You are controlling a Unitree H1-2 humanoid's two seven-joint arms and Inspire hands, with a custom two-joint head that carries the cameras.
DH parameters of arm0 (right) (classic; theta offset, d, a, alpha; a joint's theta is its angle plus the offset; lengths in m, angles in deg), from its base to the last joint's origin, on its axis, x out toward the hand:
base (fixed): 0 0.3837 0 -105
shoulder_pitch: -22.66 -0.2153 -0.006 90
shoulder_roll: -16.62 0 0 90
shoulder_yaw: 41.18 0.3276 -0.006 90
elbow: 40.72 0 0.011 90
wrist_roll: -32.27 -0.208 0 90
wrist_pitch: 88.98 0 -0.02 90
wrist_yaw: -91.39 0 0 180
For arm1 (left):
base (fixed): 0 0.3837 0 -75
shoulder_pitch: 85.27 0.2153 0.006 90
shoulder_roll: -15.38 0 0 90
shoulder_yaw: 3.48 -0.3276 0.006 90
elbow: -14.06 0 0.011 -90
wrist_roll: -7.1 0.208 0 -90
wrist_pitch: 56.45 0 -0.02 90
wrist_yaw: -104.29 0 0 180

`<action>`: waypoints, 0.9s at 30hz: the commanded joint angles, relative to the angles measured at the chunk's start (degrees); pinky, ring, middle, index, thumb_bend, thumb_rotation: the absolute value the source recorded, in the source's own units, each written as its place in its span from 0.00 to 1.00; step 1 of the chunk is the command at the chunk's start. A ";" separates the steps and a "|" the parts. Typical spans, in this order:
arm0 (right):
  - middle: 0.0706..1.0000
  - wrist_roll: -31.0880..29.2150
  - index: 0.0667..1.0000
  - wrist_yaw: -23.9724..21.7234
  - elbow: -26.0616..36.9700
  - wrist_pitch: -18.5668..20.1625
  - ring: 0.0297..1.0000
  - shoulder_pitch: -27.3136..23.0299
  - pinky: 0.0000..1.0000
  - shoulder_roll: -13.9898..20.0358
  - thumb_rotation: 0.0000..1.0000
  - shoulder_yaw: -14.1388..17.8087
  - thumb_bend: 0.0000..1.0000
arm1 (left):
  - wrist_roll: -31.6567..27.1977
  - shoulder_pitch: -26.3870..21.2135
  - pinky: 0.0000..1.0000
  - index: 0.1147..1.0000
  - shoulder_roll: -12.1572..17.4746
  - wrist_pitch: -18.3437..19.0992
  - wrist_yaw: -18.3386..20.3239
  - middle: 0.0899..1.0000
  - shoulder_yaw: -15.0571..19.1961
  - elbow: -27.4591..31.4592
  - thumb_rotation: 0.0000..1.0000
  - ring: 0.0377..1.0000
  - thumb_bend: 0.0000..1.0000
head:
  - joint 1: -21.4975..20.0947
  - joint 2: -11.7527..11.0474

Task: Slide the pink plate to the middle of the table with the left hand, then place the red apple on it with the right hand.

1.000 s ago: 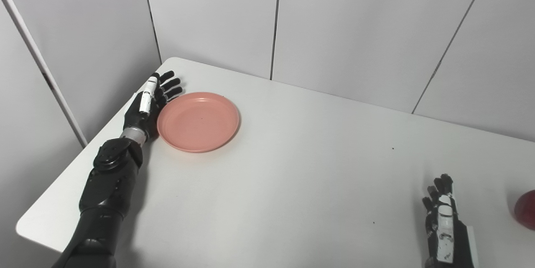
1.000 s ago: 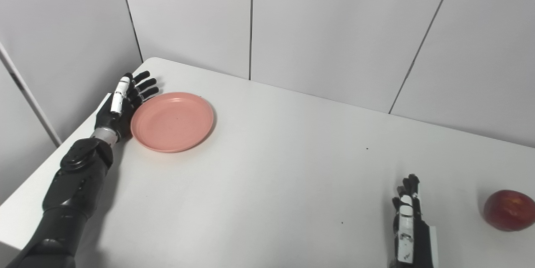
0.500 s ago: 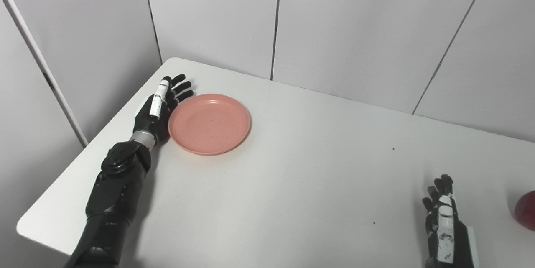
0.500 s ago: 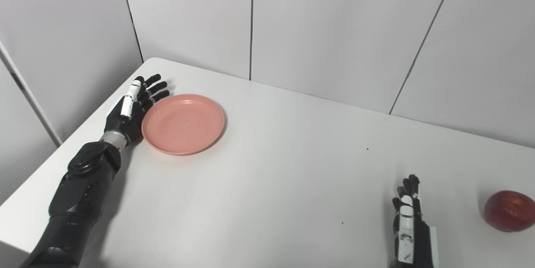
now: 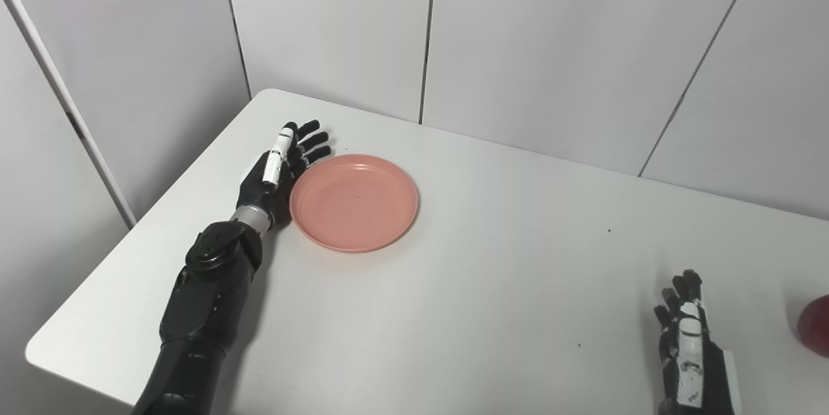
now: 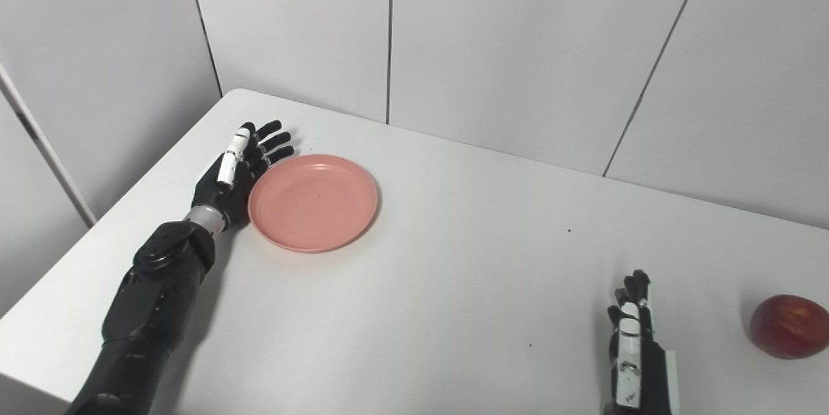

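Note:
A round pink plate (image 5: 354, 202) lies flat on the white table (image 5: 492, 285), left of the middle. My left hand (image 5: 275, 169) is open, fingers stretched out, its palm edge pressed against the plate's left rim. The red apple (image 6: 788, 325) rests near the table's right edge, cut off at the frame border in the left eye view. My right hand (image 6: 631, 350) is open and flat near the front right, a short way left of the apple and apart from it.
Grey wall panels (image 5: 427, 33) stand behind the table and along its left side. The table's front left corner (image 5: 39, 350) and left edge run close to my left forearm. A few small dark specks mark the tabletop.
My left hand has pushed the plate to the right and a little toward the front, staying against its left rim. The right hand and the apple have not moved.

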 commanded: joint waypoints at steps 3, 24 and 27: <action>1.00 -0.36 1.00 -0.73 1.36 -0.86 1.00 -0.33 1.00 -0.21 1.00 0.04 0.20 | 0.53 -1.79 0.86 0.82 -0.38 0.25 0.17 0.85 -1.16 0.34 1.00 0.86 0.30 | -0.11 0.09; 1.00 -0.41 1.00 -0.36 1.44 -1.20 1.00 -0.41 1.00 -0.67 1.00 -0.06 0.19 | 0.38 -3.22 0.85 0.81 -4.38 -2.55 2.19 0.84 -5.24 -4.49 1.00 0.86 0.31 | -0.72 0.64; 1.00 -0.18 1.00 -0.40 1.59 -1.00 1.00 -0.30 1.00 -0.61 1.00 -0.11 0.20 | 0.47 -3.10 0.86 0.82 -4.90 -2.71 2.41 0.85 -5.74 -4.42 1.00 0.86 0.32 | -0.95 0.83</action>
